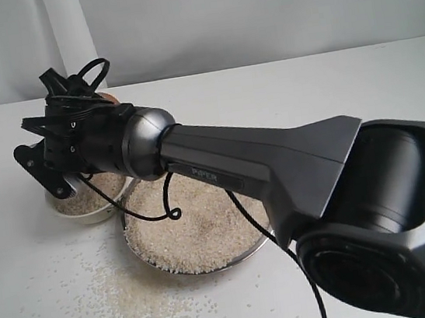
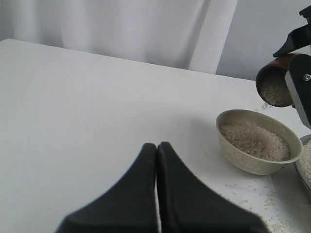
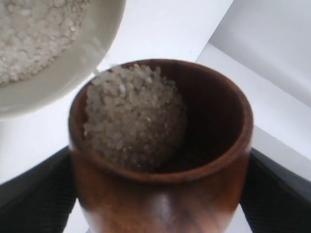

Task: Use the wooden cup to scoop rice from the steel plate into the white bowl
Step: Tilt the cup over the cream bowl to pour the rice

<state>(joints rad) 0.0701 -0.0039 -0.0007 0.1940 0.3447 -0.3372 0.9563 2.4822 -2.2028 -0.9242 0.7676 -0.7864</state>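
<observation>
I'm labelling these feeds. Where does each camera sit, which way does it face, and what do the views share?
Exterior: off the arms, beside the right arm's near joint, looking along it to the steel plate and white bowl.
Left wrist: behind the shut left tool, facing across the table to bowl and tipped wooden cup.
Right wrist: looks into the cup of rice gripped by the right tool.
Shared: the bowl, in all three.

The right arm (image 1: 275, 158) was a matte charcoal link flaring toward a big round black joint (image 1: 379, 176), with faint "PIPER" lettering (image 1: 206, 173) on its side. A silvery-grey rounded collar (image 1: 147, 140) met the black wrist (image 1: 77, 141), where thin black cables (image 1: 87, 69) looped. The left gripper (image 2: 156, 145) had two smooth black fingers (image 2: 141, 194); the right gripper (image 3: 158, 194) had dark textured pads (image 3: 34, 199) and a small silver screw (image 2: 307, 76).
</observation>
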